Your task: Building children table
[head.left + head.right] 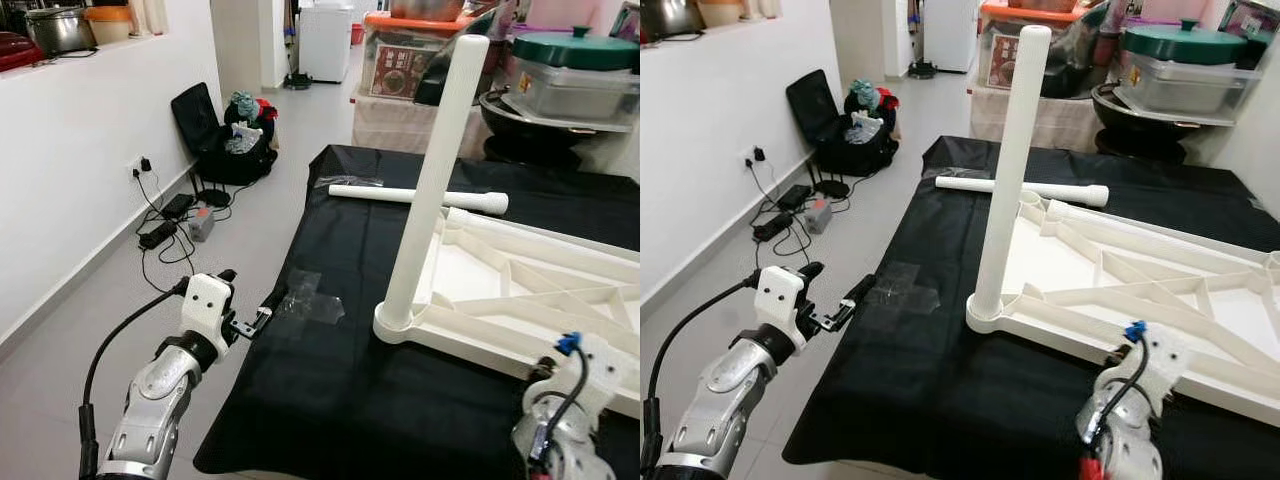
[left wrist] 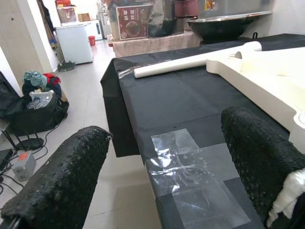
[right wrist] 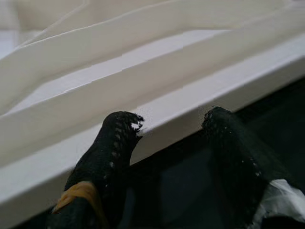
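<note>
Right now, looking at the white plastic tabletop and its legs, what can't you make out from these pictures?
- Far end of the upside-down white plastic tabletop: cut off by the right edge in both eye views, so the remaining leg sockets stay unknown.
- Right end effector: the right wrist view is too close to tell whether it touches the tabletop rim.
- Loose white plastic leg: its middle is hidden behind the upright white leg.

A surface [image 1: 330,400] draped in black cloth is seen. An upturned white tabletop [image 1: 520,300] is laid toward 3 o'clock, one leg [image 1: 430,180] fitted upright. A loose white leg [image 1: 415,196] is laid at 12 o'clock. Clear tape [image 1: 310,297] is stuck toward 9 o'clock.
</note>
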Robot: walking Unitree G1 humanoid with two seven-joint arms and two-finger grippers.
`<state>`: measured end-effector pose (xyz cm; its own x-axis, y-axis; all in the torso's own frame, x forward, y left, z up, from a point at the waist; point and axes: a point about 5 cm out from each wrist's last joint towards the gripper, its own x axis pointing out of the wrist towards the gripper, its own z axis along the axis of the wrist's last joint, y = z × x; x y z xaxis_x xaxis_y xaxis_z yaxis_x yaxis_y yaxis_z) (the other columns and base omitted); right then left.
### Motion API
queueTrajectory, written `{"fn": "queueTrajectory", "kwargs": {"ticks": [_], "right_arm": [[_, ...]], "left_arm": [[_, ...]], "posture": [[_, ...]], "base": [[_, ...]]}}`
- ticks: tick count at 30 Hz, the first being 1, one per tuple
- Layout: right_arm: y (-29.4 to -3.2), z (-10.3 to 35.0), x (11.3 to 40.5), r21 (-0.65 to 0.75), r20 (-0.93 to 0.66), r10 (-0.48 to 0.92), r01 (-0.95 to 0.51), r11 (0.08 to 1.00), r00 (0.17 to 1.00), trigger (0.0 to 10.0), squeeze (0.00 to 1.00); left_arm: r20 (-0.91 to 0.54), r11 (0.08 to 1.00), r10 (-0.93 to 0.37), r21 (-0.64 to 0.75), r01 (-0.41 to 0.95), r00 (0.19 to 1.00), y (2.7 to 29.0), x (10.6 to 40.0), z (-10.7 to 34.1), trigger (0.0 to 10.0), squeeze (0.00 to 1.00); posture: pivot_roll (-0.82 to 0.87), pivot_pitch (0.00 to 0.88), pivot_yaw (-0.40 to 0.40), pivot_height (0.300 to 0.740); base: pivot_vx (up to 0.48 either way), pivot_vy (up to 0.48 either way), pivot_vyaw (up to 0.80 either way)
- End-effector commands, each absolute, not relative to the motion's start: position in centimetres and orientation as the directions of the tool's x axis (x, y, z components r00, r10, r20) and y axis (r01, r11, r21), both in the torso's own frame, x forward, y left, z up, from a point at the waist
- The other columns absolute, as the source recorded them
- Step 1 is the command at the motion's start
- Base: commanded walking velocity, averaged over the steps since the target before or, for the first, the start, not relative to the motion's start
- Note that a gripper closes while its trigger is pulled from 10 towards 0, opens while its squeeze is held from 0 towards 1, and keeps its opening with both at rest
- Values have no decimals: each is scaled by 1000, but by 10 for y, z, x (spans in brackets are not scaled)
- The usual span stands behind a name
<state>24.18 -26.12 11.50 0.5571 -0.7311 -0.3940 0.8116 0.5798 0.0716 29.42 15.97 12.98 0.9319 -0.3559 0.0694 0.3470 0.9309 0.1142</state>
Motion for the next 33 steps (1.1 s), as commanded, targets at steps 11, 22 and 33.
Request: {"fn": "queueTrajectory", "kwargs": {"ticks": [11,22,33], "right_arm": [[-237,112,276,176,-551,-619,803,569,560,10000,0],[-233,103,278,225,-600,-599,830,510,530,10000,1000],[-204,87,297,207,-714,-452,778,593,535,10000,737]], "left_arm": [[56,927,-358,136,349,932,155,293,128,10000,0],[45,930,-349,138,340,936,157,290,125,10000,0],[40,924,-362,143,353,931,153,293,124,10000,0]], "posture": [[34,0,-96,740],[36,0,-108,740],[48,0,-117,740]], "base": [[0,0,0],[0,0,0],[0,0,0]]}}
